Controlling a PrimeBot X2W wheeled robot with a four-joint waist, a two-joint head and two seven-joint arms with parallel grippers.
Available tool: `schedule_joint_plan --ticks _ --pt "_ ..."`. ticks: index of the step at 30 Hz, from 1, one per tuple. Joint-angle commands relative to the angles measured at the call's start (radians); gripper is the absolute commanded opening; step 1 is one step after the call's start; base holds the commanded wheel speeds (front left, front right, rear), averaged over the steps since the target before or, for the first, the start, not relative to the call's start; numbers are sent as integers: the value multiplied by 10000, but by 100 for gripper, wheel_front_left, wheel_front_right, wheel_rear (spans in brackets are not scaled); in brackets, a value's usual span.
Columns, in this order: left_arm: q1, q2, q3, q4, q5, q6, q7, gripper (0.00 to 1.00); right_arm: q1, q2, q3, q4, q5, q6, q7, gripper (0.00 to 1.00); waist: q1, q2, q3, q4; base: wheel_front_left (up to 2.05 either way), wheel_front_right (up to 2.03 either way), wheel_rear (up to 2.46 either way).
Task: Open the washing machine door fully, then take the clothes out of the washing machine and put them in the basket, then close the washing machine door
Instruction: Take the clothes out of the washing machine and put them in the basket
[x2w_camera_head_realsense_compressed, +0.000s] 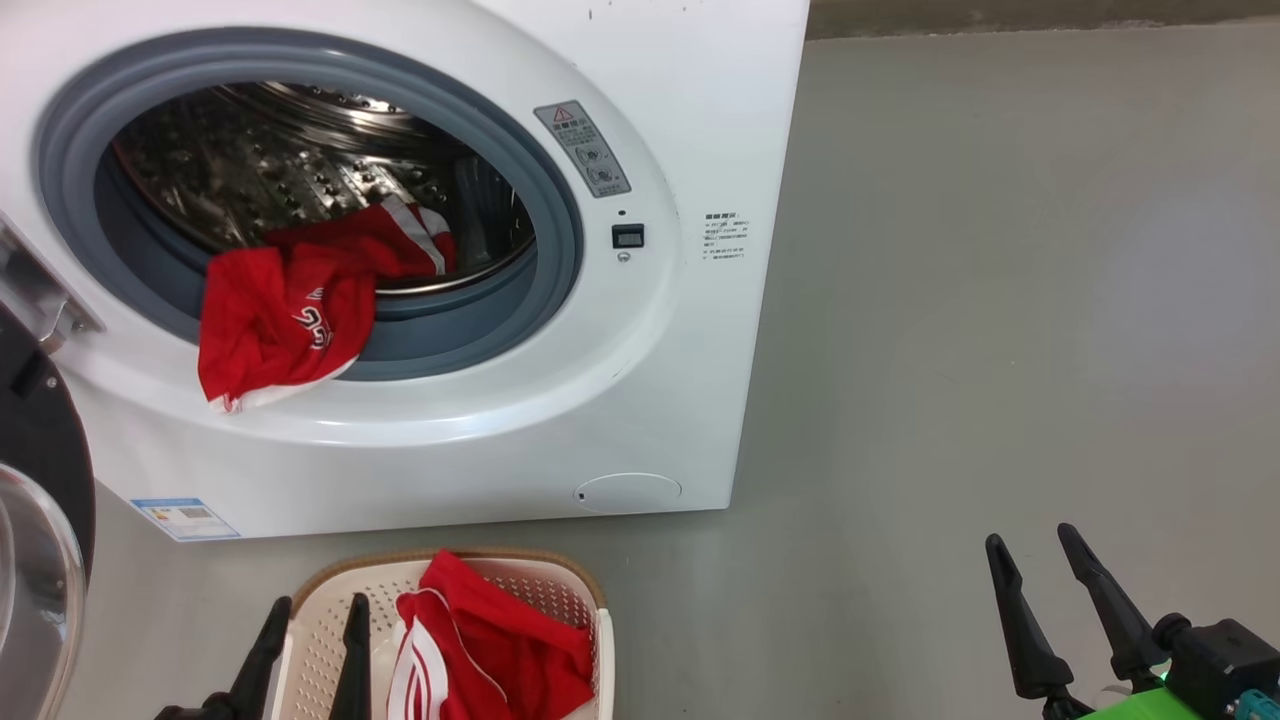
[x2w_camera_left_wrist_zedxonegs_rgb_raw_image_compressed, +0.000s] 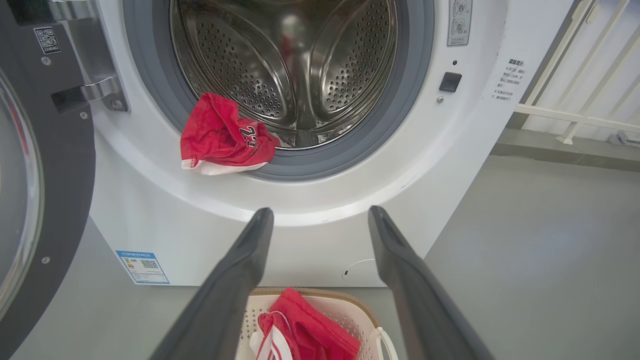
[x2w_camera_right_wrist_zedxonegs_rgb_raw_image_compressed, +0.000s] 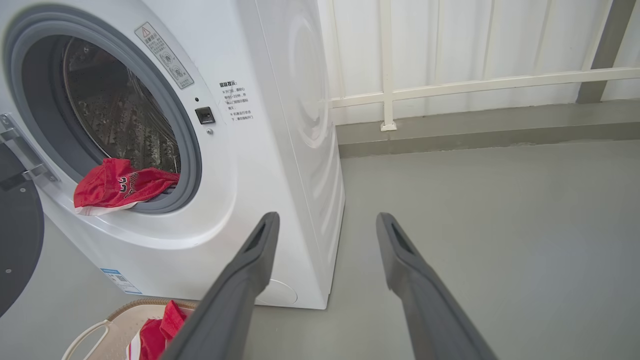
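The white washing machine (x2w_camera_head_realsense_compressed: 640, 380) (x2w_camera_left_wrist_zedxonegs_rgb_raw_image_compressed: 450, 165) (x2w_camera_right_wrist_zedxonegs_rgb_raw_image_compressed: 270, 165) stands with its door (x2w_camera_head_realsense_compressed: 40, 520) (x2w_camera_left_wrist_zedxonegs_rgb_raw_image_compressed: 35, 165) (x2w_camera_right_wrist_zedxonegs_rgb_raw_image_compressed: 15, 230) swung wide open at the left. Red clothes (x2w_camera_head_realsense_compressed: 290, 310) (x2w_camera_left_wrist_zedxonegs_rgb_raw_image_compressed: 220, 135) (x2w_camera_right_wrist_zedxonegs_rgb_raw_image_compressed: 117, 187) hang over the grey gasket, half out of the steel drum. A second red garment (x2w_camera_head_realsense_compressed: 490, 640) (x2w_camera_left_wrist_zedxonegs_rgb_raw_image_compressed: 305, 330) (x2w_camera_right_wrist_zedxonegs_rgb_raw_image_compressed: 157, 335) lies in the cream basket (x2w_camera_head_realsense_compressed: 330, 610) (x2w_camera_left_wrist_zedxonegs_rgb_raw_image_compressed: 360, 320) (x2w_camera_right_wrist_zedxonegs_rgb_raw_image_compressed: 100, 332) on the floor in front. My left gripper (x2w_camera_head_realsense_compressed: 316, 605) (x2w_camera_left_wrist_zedxonegs_rgb_raw_image_compressed: 320, 212) is open above the basket's left side, nothing between its fingers. Over the bare floor to the right, my right gripper (x2w_camera_head_realsense_compressed: 1030, 540) (x2w_camera_right_wrist_zedxonegs_rgb_raw_image_compressed: 325, 217) is open and holds nothing.
Grey floor (x2w_camera_head_realsense_compressed: 1000, 300) stretches to the right of the machine. A white railing (x2w_camera_right_wrist_zedxonegs_rgb_raw_image_compressed: 450, 85) and a pale wall run behind it. The open door takes up the space left of the basket.
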Motion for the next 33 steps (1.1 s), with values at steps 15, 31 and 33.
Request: schedule_joint_plan --ticks 15,31,33 --pt "-456 60 221 -84 270 15 -80 100 -181 -94 185 -303 124 75 -63 100 0 0 240 -17 0 0 0" --pt "-4638 1256 433 2509 2119 275 -80 100 -1304 11 456 -392 51 75 -63 100 0 0 2167 -578 0 0 0" --pt "-5217 1495 424 2887 2242 315 -80 100 -1436 31 494 -391 42 75 -63 100 0 0 2405 -717 0 0 0"
